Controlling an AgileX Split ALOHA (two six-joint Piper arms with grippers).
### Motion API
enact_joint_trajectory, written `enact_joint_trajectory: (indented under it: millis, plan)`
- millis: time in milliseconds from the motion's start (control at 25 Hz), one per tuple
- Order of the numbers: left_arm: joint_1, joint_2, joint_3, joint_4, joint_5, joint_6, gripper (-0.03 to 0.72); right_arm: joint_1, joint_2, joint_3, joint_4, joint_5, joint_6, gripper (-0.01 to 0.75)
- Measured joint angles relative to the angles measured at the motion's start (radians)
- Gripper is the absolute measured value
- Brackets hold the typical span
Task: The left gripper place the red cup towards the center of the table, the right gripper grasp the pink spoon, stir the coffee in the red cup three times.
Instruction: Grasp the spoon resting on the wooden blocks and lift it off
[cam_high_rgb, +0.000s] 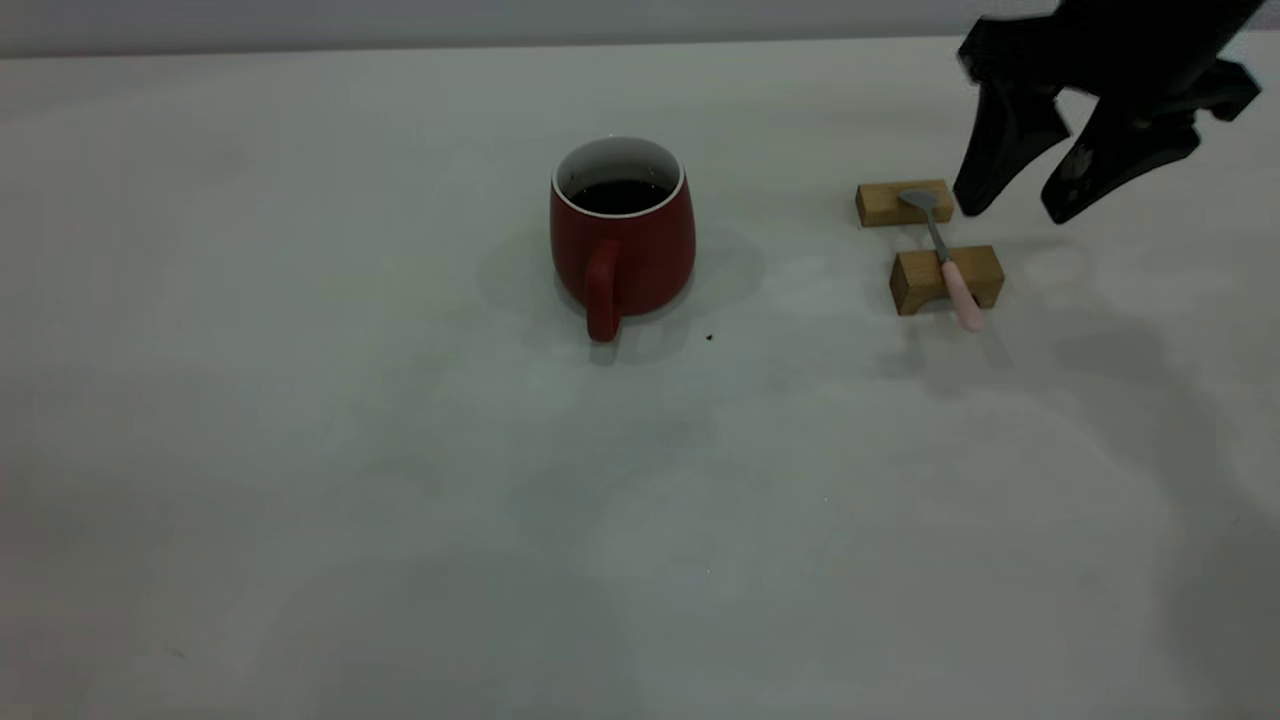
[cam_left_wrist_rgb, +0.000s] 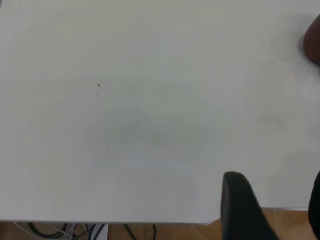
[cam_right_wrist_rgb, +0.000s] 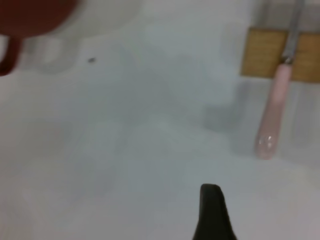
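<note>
Exterior view had the red cup (cam_high_rgb: 622, 235) standing upright near the middle of the bench (cam_high_rgb: 300, 450), handle turned toward the camera, with nothing touching it. The coffee (cam_high_rgb: 620, 195) lay dark and level well below the white rim. So, as I judged it, the first part of the job, getting the cup out toward the center, was already done.

The pink spoon (cam_high_rgb: 945, 255) was untouched, lying across two wooden blocks (cam_high_rgb: 945, 278) well to the right of the cup, its metal bowl on the farther block and its pink handle poking off the nearer one. The right gripper (cam_high_rgb: 1020, 205) hung in the air just beside the far block, fingers spread apart and holding nothing, tips pointed down but not yet around the spoon. From its wrist camera the spoon's handle (cam_right_wrist_rgb: 272, 112) showed off to one side of a single dark finger (cam_right_wrist_rgb: 212, 212), so it looked not yet lined up.

The left gripper (cam_left_wrist_rgb: 280, 210) was out of the exterior view; its own camera showed only bare bench and parts of two dark fingers set wide, with nothing between them, and a sliver of red at the frame edge.

Left to do, by my reckoning: grasp the spoon, carry it to the cup, and stir all three times.
</note>
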Motion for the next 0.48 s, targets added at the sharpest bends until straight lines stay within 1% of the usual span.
enact_joint_trajectory:
  millis: [120,240,480]
  plan:
    - [0.000,0.000,0.000,0.000,0.000,0.000,0.407,0.020,0.067,-0.057,-0.090,0.006,0.077,0.578]
    - [0.000,0.000,0.000,0.000,0.000,0.000,0.407,0.028,0.129,-0.111,-0.135,0.018,0.148,0.583]
    - [0.000,0.000,0.000,0.000,0.000,0.000,0.407,0.028,0.214,-0.190,-0.150,0.030,0.172,0.583]
